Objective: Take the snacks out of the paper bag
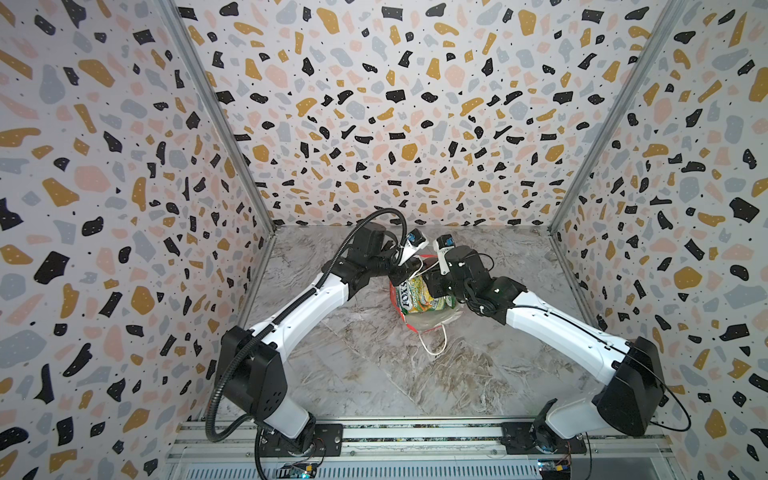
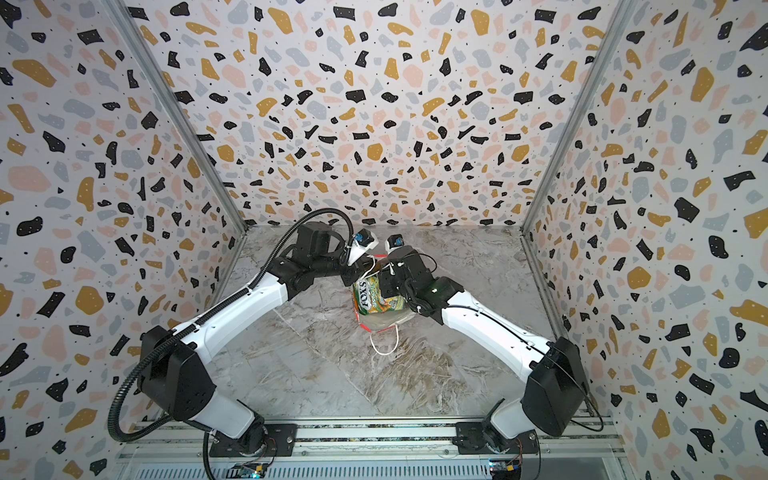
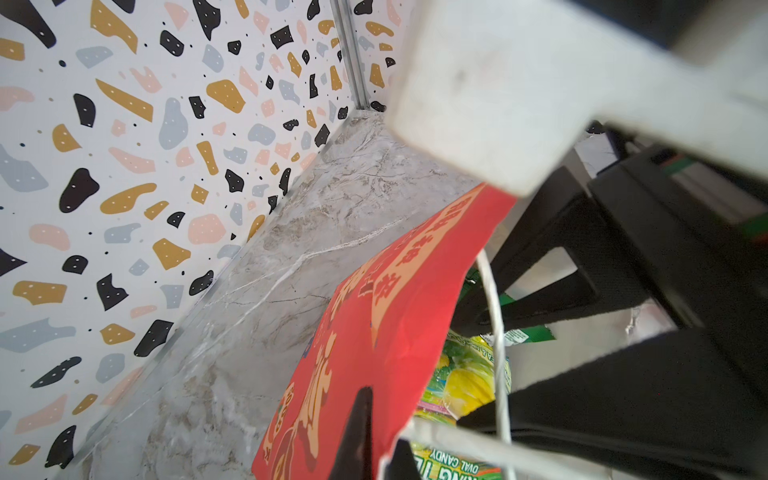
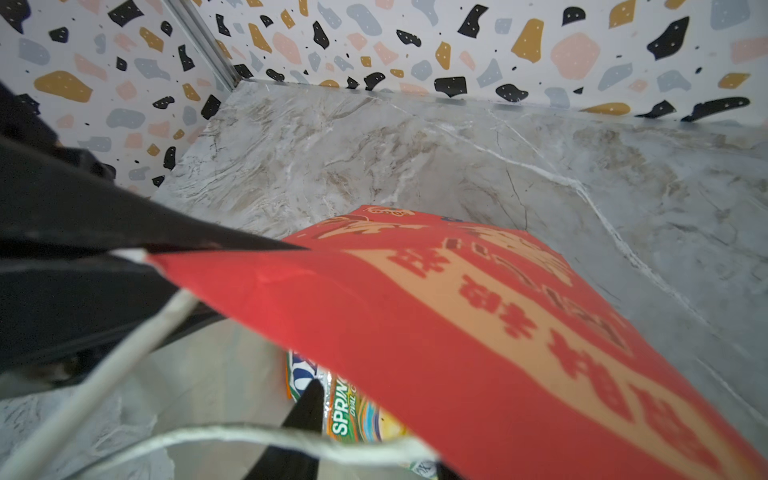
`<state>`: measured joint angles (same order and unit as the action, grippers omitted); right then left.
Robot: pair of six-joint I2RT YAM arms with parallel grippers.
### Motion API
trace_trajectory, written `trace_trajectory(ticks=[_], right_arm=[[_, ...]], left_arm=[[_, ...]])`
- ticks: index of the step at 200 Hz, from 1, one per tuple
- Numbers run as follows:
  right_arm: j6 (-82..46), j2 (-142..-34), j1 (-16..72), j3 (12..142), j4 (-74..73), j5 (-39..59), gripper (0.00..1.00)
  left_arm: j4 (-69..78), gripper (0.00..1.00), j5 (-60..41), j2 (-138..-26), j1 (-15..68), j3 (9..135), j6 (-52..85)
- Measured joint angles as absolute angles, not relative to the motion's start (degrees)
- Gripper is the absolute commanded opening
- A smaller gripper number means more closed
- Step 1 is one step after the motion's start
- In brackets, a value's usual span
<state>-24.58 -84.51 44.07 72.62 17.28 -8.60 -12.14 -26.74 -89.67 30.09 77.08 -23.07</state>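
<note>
paper bag point(image 4: 457, 332) standing upright mid-bench point(image 1: 374, 374), mouth opening upward. Matte red paper, gold print, white lining crumpling at the mouth. White cord handle point(image 1: 434, 347) hanging from the front rim. Glossy green-yellow FOX'S packet point(image 1: 419, 297) showing lengthwise in the mouth; deeper contents hidden. left hand point(image 1: 404, 272) clenching the bag rim. right hand point(image 1: 432, 286) reaching inside, fingers straddling the packet; can't tell if it's gripping.
</note>
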Motion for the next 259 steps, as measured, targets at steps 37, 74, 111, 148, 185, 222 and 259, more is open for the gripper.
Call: trace_trajectory(ticks=[37, 74, 111, 148, 185, 222, 259], right_arm=[[-24.4, -89.6, 44.5, 74.2, 20.6, -9.3, 0.76], [-24.2, -91.8, 44.7, 74.5, 20.8, -9.3, 0.79], [-24.4, -93.8, 44.6, 76.5, 20.8, -9.7, 0.84], [-24.5, -95.5, 44.6, 77.2, 19.1, -10.0, 0.82], [-24.6, -96.6, 44.6, 77.5, 17.7, -10.8, 0.80], [-24.3, -96.0, 44.8, 77.4, 17.3, -11.0, 0.80], [-21.6, -89.5, 46.5, 72.9, 15.8, -11.3, 0.77]], left_arm=[[-12.2, 0.00, -26.4, -89.7, 30.1, 77.2, -22.7], [-12.2, 0.00, -25.4, -89.7, 30.1, 77.2, -22.7], [-12.0, 0.00, -24.9, -89.7, 30.0, 77.2, -22.7], [-12.6, 0.00, -24.0, -89.7, 29.8, 77.2, -22.7], [-13.0, 0.00, -23.7, -89.7, 29.8, 77.2, -22.7], [-13.0, 0.00, -24.3, -89.8, 29.8, 77.3, -22.3], [-13.0, 0.00, -24.8, -89.8, 30.1, 78.0, -20.3]])
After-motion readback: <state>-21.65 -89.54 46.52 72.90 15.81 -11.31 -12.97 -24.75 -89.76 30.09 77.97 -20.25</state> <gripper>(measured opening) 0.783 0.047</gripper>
